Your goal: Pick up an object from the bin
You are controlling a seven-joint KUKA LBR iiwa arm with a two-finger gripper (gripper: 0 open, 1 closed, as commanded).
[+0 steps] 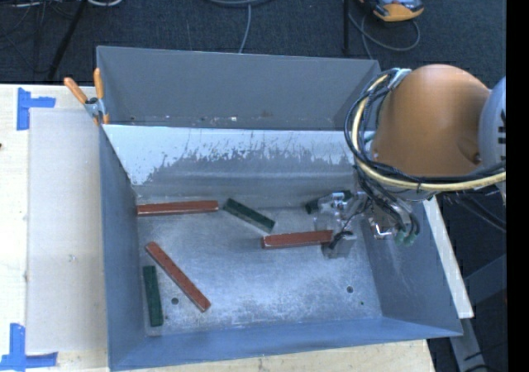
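Orange wrist cover (430,118) tops claw (335,240), which apparently touches middle reddish-brown bar (296,239).

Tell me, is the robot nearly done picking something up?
Not quite. The gripper is down inside the bin, at the arm-side end of the reddish-brown stick in the middle. Whether it grips that stick, I cannot tell. The stick lies flat on the bin floor, so lifting it out is left. The dark green stick nearby lies untouched.
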